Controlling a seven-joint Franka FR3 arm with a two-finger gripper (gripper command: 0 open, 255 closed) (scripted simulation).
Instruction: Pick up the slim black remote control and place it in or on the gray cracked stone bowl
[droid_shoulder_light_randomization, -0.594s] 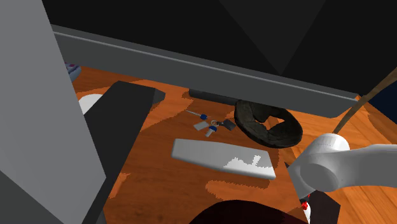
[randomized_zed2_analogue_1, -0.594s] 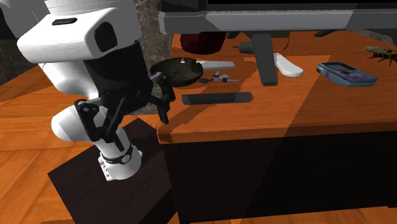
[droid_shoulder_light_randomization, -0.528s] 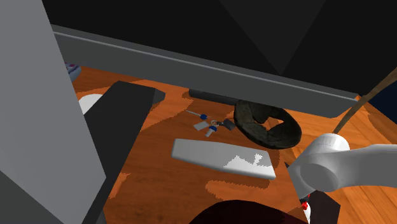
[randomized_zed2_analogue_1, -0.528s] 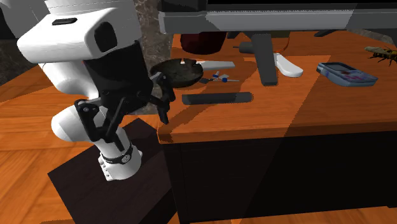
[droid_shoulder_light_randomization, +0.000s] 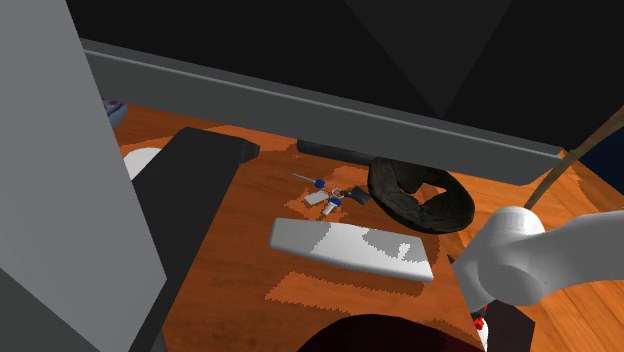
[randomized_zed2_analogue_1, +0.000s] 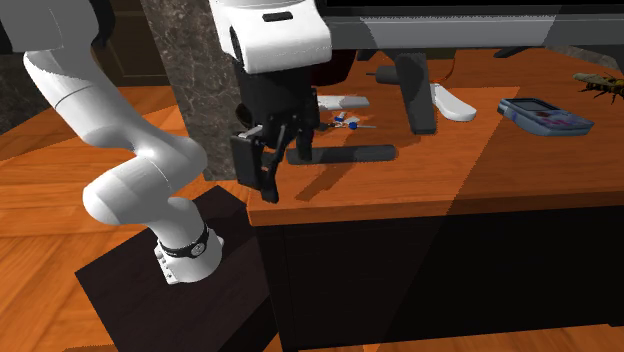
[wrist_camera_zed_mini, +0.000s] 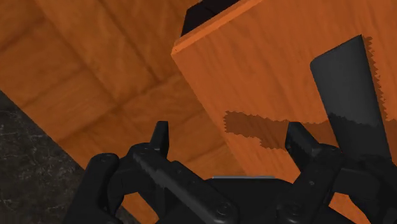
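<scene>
The slim black remote (randomized_zed2_analogue_1: 345, 154) lies flat near the wooden table's front edge; in the shoulder view the remote (droid_shoulder_light_randomization: 330, 150) rests just under the monitor's lower edge. The dark cracked bowl (droid_shoulder_light_randomization: 420, 193) sits right beside it on the shoulder view's right. My gripper (randomized_zed2_analogue_1: 280, 165) hangs open and empty over the table's corner, just off the remote's end on the second exterior view's left. In the wrist view the gripper (wrist_camera_zed_mini: 229, 137) has its fingers (wrist_camera_zed_mini: 160, 137) spread above the table corner (wrist_camera_zed_mini: 267, 63), with the remote (wrist_camera_zed_mini: 353, 95) ahead of one finger.
A pale flat slab (droid_shoulder_light_randomization: 350, 248) and a small bunch of keys (droid_shoulder_light_randomization: 330, 195) lie by the bowl. The monitor's black stand (randomized_zed2_analogue_1: 415, 95), a white object (randomized_zed2_analogue_1: 455, 102) and a blue device (randomized_zed2_analogue_1: 545, 115) stand further along. A dark red thing (droid_shoulder_light_randomization: 390, 335) sits near the shoulder camera.
The arm has swung up from beside the table to over the table's corner, bringing the open gripper close to the remote's end. Objects on the table have not moved.
</scene>
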